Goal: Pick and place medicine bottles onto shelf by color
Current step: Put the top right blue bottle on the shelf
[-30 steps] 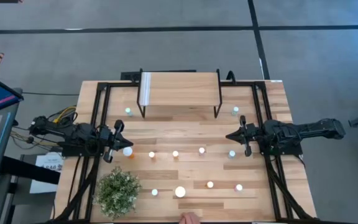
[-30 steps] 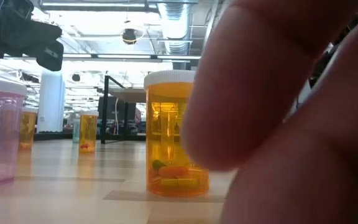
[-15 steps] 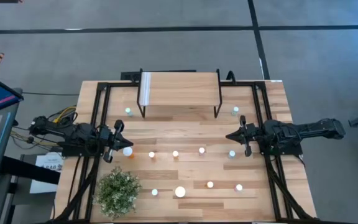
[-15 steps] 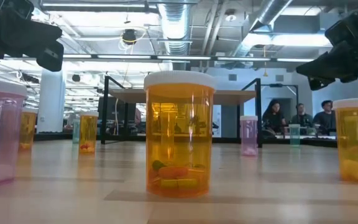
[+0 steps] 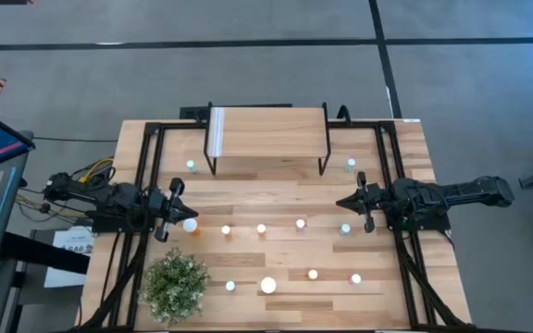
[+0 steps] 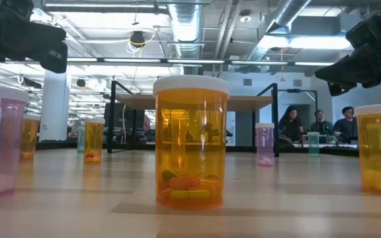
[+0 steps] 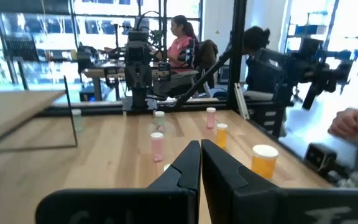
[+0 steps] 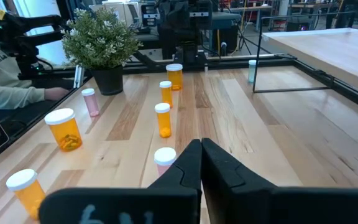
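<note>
High view had both arms parked over the desk (image 5: 276, 199), one per side, tips pointing at each other across the middle. Left gripper (image 5: 176, 210) had its jaws pressed together on nothing, with a white-capped orange bottle (image 5: 191, 225) just beside the tip. Right gripper (image 5: 345, 201) was the same deal, jaws together and empty, and a teal bottle (image 5: 345, 228) sat close by its tip. Between the two sets of jaws ran a loose row of small medicine bottles (image 5: 261, 228), all upright, with a second row farther toward the front edge, including one noticeably bigger orange bottle (image 5: 268, 286). The shelf (image 5: 268, 133) stood at the back edge, off to the side of both jaws and roughly midway between the arms, white strip at its left-arm end, with nothing on its top. One small bottle stood near each of its front legs. A bushy potted plant (image 5: 175, 285) sat at the front, on the left arm's side. Low view showed people sitting in the room behind the desk.
</note>
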You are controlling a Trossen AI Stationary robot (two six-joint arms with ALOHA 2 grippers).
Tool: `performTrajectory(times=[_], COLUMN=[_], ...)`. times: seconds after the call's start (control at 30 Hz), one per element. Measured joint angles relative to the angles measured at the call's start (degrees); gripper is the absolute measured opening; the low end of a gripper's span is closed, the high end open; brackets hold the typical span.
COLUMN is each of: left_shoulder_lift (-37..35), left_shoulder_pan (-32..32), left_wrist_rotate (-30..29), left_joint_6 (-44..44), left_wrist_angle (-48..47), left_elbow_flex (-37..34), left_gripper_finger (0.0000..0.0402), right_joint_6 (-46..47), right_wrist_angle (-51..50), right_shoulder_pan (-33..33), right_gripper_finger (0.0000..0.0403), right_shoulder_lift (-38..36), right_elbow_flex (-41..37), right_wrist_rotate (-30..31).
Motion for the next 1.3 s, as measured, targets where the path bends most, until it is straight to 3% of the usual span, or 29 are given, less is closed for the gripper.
performTrajectory(times=[1.13, 1.3], left_shoulder_lift=[0.00, 0.02], left_shoulder_pan=[0.01, 0.01], left_wrist_rotate=[-0.10, -4.13], left_joint_6=[1.78, 0.13], left_wrist_angle=[0.03, 1.19], left_elbow_flex=[-0.01, 0.00], left_gripper_finger=[0.0000, 0.0000], right_joint_6=[-0.46, -0.46], right_wrist_angle=[0.00, 0.09], right_shoulder_pan=[-0.02, -0.01], right_gripper_finger=[0.0027, 0.0027], right_shoulder_lift=[0.00, 0.00], right_elbow_flex=[0.00, 0.00], right_wrist_rotate=[0.02, 0.02])
